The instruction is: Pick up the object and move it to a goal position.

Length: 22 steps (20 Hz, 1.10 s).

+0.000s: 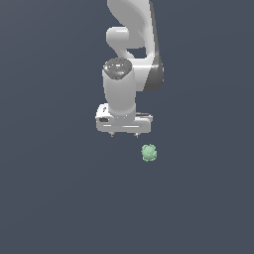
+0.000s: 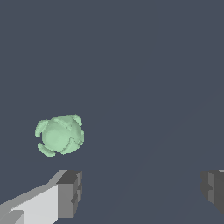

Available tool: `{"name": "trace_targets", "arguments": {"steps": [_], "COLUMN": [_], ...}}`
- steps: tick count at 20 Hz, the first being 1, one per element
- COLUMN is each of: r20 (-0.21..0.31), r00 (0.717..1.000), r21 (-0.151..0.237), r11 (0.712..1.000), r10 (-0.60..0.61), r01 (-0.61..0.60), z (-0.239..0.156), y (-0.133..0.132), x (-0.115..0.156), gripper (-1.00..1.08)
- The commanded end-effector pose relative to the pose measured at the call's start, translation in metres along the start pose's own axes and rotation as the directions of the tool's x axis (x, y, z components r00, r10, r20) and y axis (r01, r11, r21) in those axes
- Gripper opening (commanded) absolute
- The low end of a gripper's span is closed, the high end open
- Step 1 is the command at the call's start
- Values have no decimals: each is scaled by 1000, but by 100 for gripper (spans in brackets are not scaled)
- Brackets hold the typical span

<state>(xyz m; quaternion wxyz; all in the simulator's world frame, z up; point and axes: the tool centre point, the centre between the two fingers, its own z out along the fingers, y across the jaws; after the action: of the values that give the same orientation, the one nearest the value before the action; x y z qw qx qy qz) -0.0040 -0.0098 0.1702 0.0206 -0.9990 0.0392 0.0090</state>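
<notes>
Pale green and lumpy, the object (image 1: 149, 153) lies on the plain dark grey-blue surface (image 1: 49, 198) in the exterior view, just beyond the white gripper (image 1: 124, 135) toward the exterior view's right, not touching it. The gripper hangs from the white arm (image 1: 131, 44) with its short fingertips spread wide. In the wrist view, the object (image 2: 59, 134) sits outside the gap, near one dark fingertip pad (image 2: 70, 192); the fingers stand far apart, empty. No writing or label is readable anywhere.

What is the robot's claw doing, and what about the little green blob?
claw: open, fingers wide apart, holding nothing.
green blob: free on the dark floor, not gripped, not between the fingers, off to one side of the claw.
</notes>
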Motion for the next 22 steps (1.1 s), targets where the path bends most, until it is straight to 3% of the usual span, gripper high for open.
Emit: {"name": "trace_targets", "arguments": {"steps": [1,9,22], "r20": [3,0,-10], "r00": [1000,999,982], "r21": [4,-8,-42], "r11": [1000,999,982], "r10": [3,-32,-187], "r01": [-3,32,187], "z": [1,15,80], "y": [0,-19,-108], "x": [-1,3,6], "gripper": [100,100,100]}}
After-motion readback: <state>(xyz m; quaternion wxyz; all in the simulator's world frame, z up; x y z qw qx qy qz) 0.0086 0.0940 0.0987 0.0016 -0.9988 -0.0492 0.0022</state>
